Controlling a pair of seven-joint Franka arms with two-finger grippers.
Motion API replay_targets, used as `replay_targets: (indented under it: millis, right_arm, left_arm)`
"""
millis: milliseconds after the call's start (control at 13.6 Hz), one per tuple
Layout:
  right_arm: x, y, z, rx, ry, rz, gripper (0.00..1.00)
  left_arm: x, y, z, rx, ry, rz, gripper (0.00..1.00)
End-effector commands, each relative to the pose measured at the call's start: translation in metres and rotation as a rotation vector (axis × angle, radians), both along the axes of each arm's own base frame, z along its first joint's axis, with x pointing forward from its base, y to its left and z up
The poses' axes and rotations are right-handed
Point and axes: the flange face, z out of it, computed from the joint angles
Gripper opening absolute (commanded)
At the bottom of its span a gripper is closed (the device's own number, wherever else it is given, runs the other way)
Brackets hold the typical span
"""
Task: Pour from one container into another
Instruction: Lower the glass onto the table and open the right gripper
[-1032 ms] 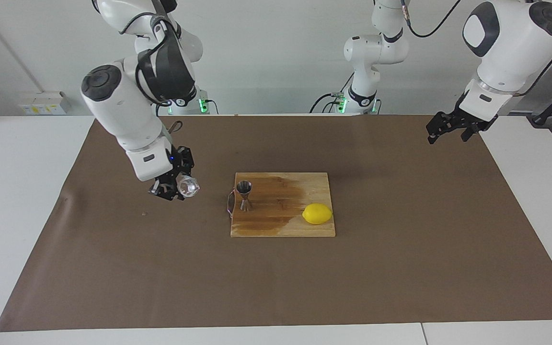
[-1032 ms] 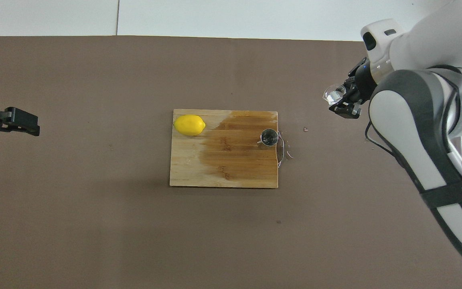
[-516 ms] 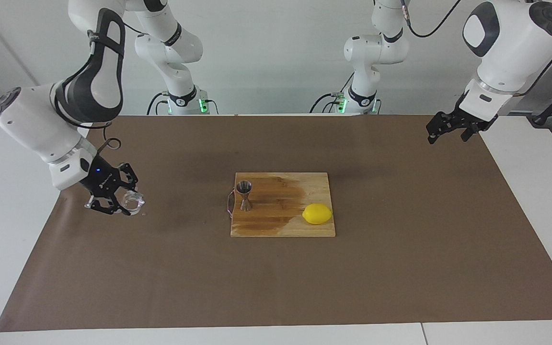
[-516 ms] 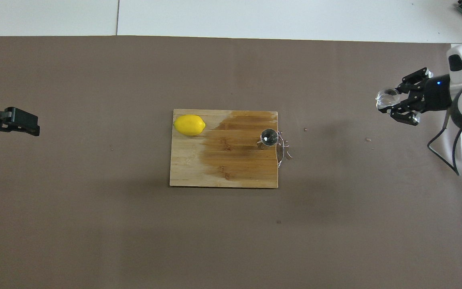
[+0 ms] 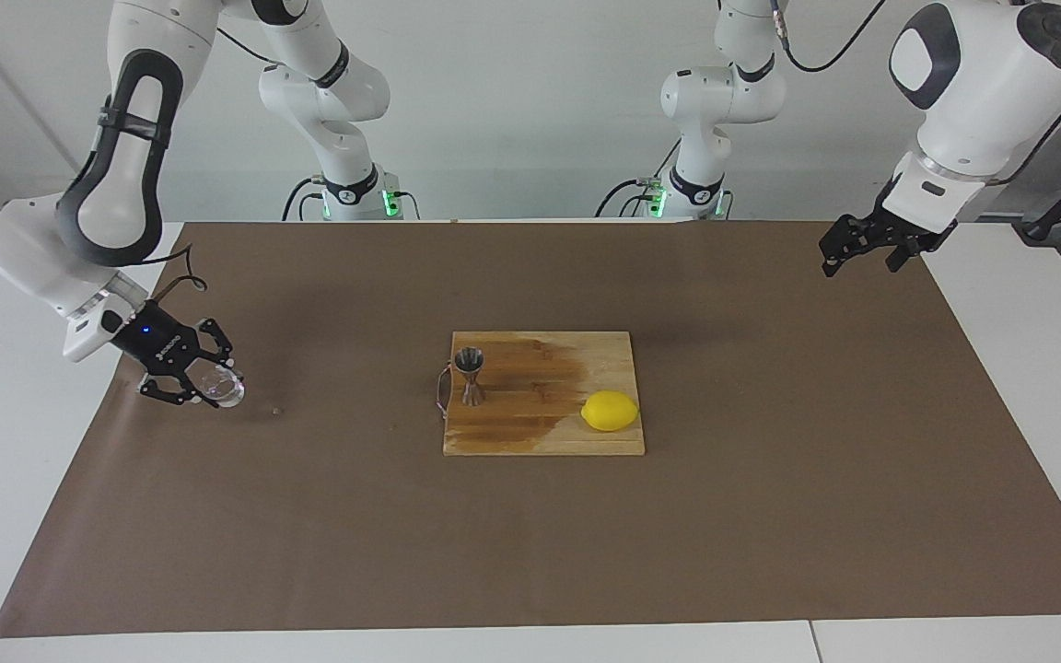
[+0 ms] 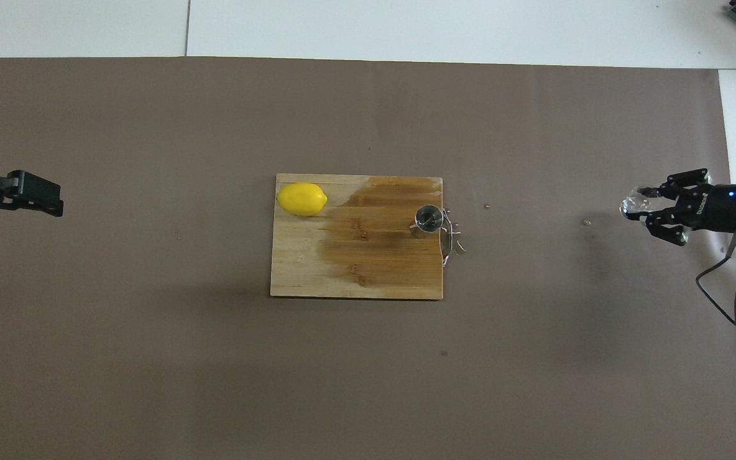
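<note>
Glass cup (image 5: pixel 222 387) sits clamped in the right gripper (image 5: pixel 204 388), whose fingers (image 6: pixel 652 206) are closed around its clear round body. The pair hangs low over the brown mat (image 5: pixel 770 479), toward the right arm's end of the worktop (image 5: pixel 15 460) and close to the mat's edge there; the cup does not touch the mat. In the overhead view the cup (image 6: pixel 637 200) juts out past the fingertips of the right gripper (image 6: pixel 648 207), pointing toward the middle of the worktop.

Well apart from it, at the middle of the mat, lies a wooden cutting board (image 5: pixel 544 440), with a broad dark wet-looking stain over the part toward the right arm's end. The steel jigger (image 5: pixel 469 375) stands upright on that stained part, near the board's edge, its mouth facing up (image 6: pixel 429 218). A yellow lemon (image 5: pixel 610 411) rests on the board's other end, toward the left arm and farther from the robots than the jigger. A thin wire loop (image 6: pixel 448 237) lies against the board's edge just beside the jigger.

The left gripper (image 5: pixel 856 247) hovers in the air over the mat's edge at the left arm's end, fingers open and empty, its arm waiting.
</note>
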Motion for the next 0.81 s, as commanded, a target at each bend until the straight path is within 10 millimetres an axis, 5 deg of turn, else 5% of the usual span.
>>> replay_targets:
  millis: [0,147,516,737]
  right_arm:
    - [-0.013,-0.009,-0.017,0.023,-0.022,-0.036,0.0]
    - [-0.019,-0.024,-0.036,0.014,-0.05,-0.037,0.0]
    - [-0.023,-0.026,-0.058,0.058,-0.079,-0.098,0.0]
    - [-0.024,-0.024,-0.06,0.059,-0.077,-0.096,0.32]
  left_arm:
    - [-0.009,0.004,0.002,0.007,0.002,-0.001,1.0]
    - [-0.009,0.004,0.002,0.007,0.002,-0.001,1.0]
    - [-0.009,0.004,0.002,0.007,0.002,-0.001,1.0]
    - [-0.009,0.004,0.002,0.007,0.002,-0.001,1.0]
